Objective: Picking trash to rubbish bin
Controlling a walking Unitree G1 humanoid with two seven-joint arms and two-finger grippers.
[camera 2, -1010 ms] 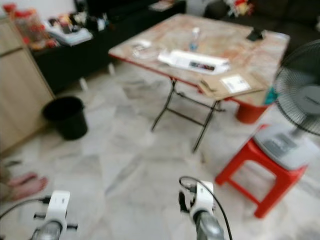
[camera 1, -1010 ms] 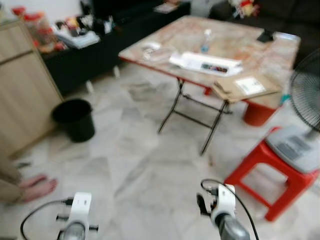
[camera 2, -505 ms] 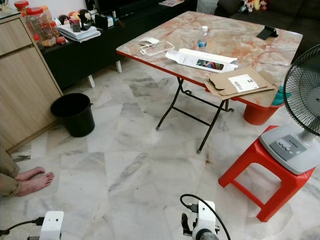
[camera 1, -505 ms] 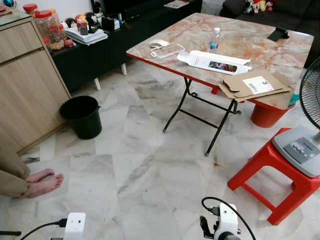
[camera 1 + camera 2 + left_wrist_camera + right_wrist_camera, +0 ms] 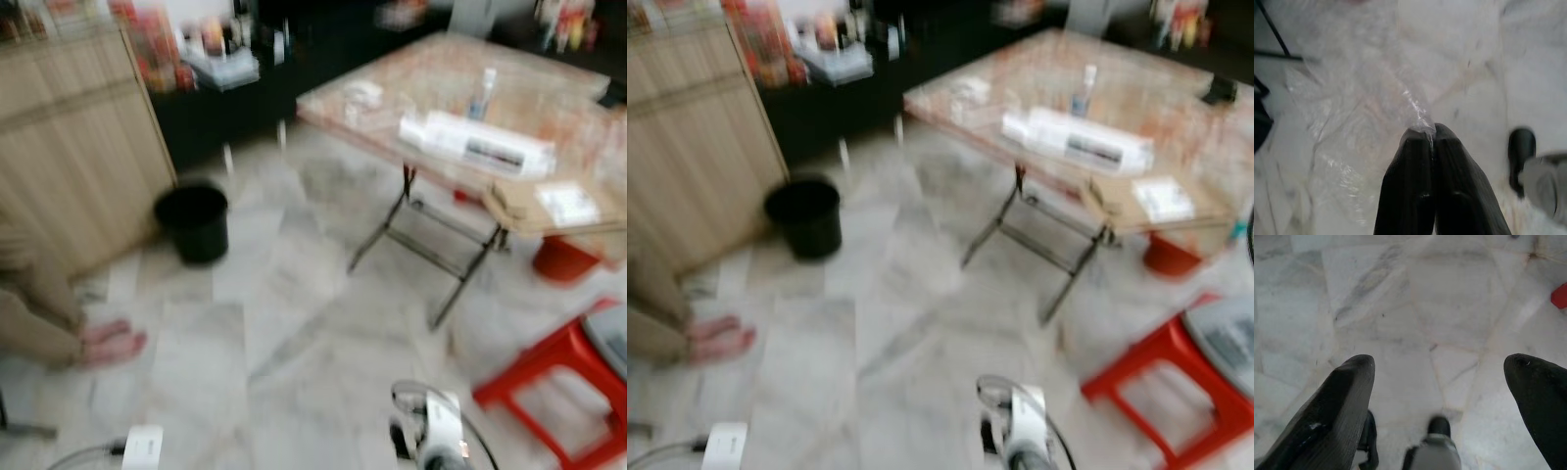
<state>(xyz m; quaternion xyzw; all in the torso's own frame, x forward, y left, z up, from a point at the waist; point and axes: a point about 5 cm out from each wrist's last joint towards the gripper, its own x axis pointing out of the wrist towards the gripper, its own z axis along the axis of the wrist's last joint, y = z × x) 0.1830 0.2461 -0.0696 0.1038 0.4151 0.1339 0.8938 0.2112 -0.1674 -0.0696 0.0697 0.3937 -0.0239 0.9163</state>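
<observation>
Clear plastic wrap [image 5: 1359, 132] hangs pinched in the left hand [image 5: 1431, 134]; right hand [image 5: 1440, 377] gapes empty. Keep squeezing until over the black bin [image 5: 193, 221], left of centre.

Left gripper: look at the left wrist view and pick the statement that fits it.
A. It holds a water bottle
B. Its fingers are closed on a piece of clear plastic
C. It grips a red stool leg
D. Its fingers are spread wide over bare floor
B. The left gripper has its two black fingers pressed together, pinching a crinkled sheet of clear plastic that hangs above the marble floor.
</observation>
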